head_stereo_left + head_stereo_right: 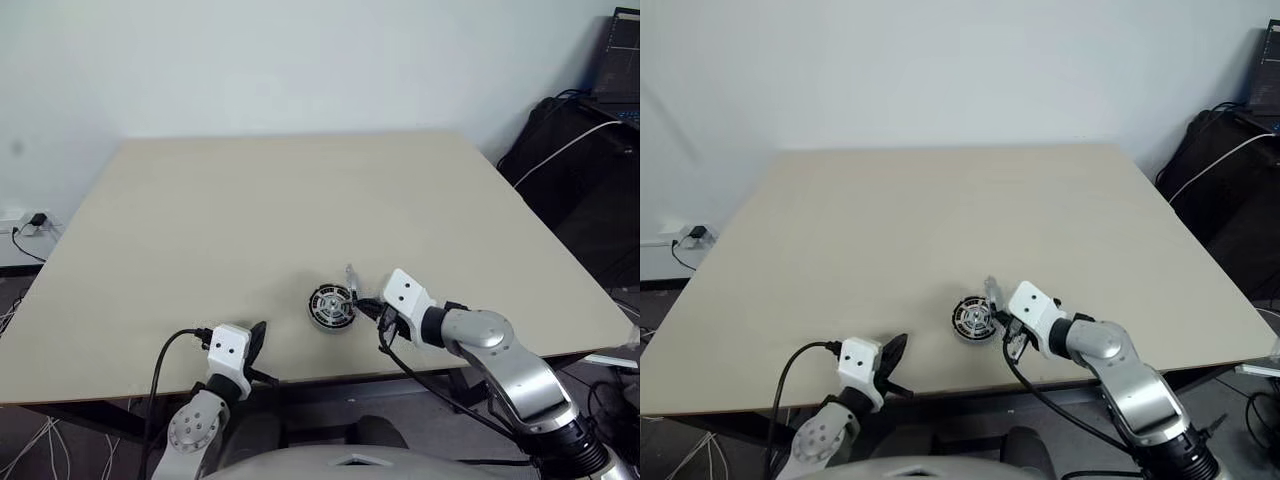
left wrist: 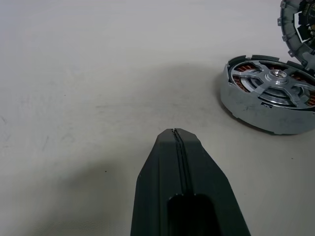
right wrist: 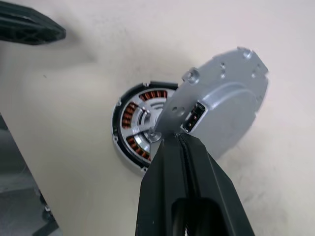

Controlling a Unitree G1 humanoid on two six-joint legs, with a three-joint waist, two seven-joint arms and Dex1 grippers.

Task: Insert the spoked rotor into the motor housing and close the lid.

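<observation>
The motor housing (image 1: 331,306) was seen lying flat on the pale table (image 1: 250,220), near its front edge and between the two arms. Copper-brown windings were visible inside its silver rim, and the spoked rotor (image 2: 275,82) was seated in it, the silver spokes and hub lying over the windings. The right gripper (image 3: 178,138) was clenched on the edge of the lid (image 3: 224,105), its black fingers pinched together on the rim. The lid was held tilted and raised off the table, just beside and partly above the housing on the robot's right, with a small dark connector socket seen on the face turned to the wrist camera. The left gripper (image 2: 175,133) was closed on nothing, its fingers pressed together, low over the bare table, apart from the housing on the robot's left
</observation>
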